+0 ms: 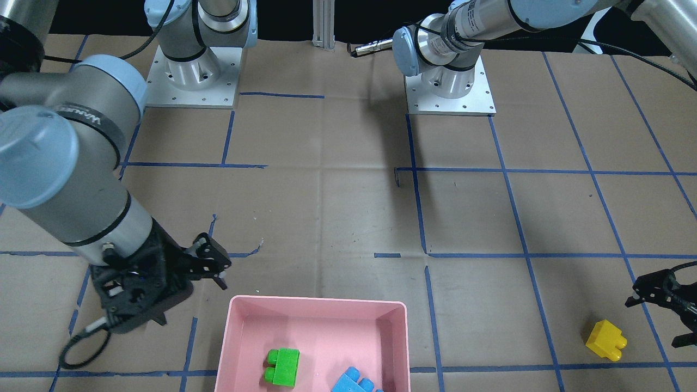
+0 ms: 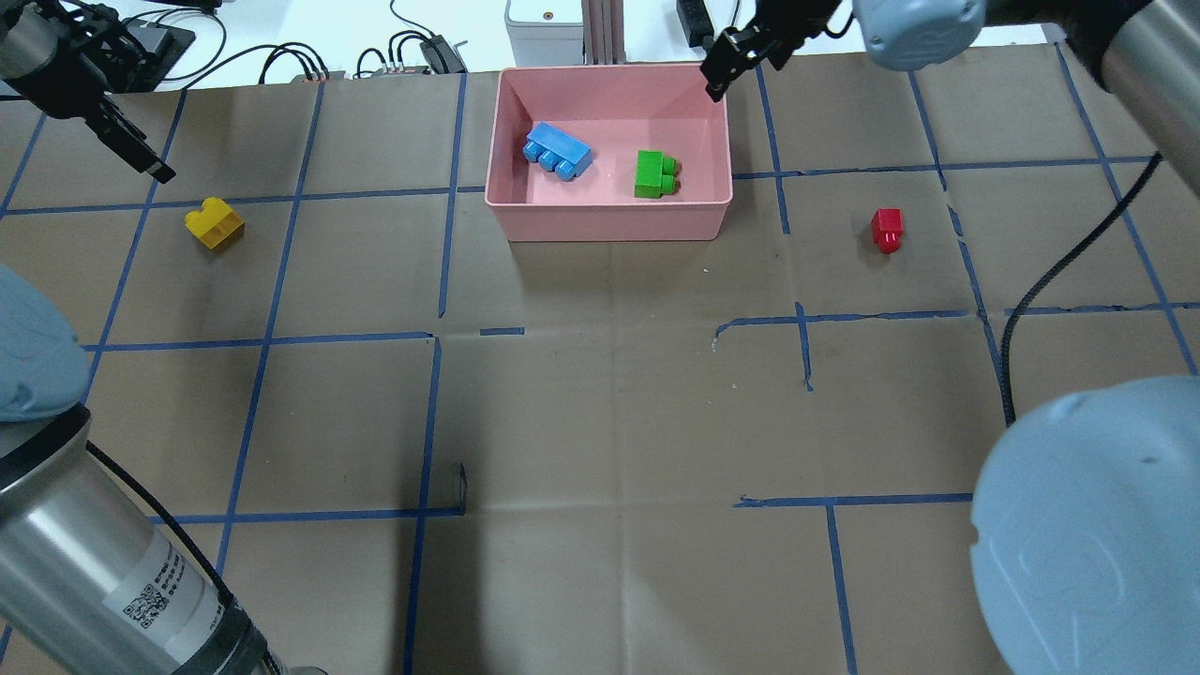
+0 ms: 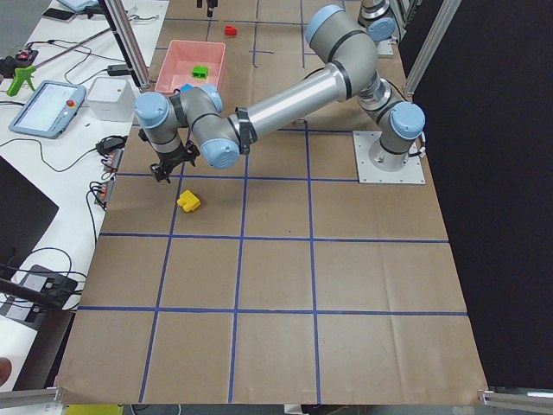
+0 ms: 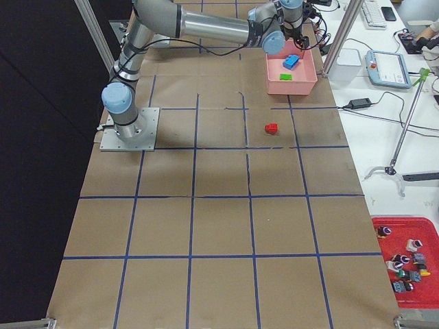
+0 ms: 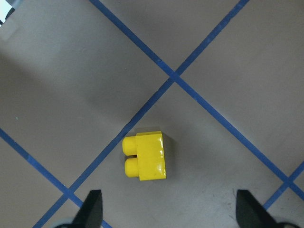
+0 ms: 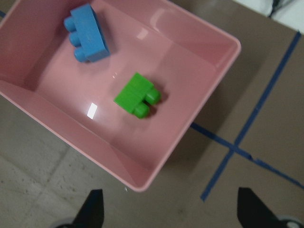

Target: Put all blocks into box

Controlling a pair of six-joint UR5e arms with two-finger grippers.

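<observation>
Left wrist view: you're hanging L end effector (image 5: pixel 171 209), spread & empty, above yellow (image 5: pixel 145 155) to straddle it; R end effector (image 6: pixel 171 209), spread too, is hovering beside box (image 6: pixel 156 52).

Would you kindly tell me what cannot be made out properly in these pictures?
Blue block: cut off by the bottom edge in the front-facing view, as is the box.
Red block: unseen in the front-facing view, probably behind the right arm; studs too small in the side views.
Left gripper: cut off by the right edge in the front-facing view.
Yellow block: not in the right side view.
</observation>
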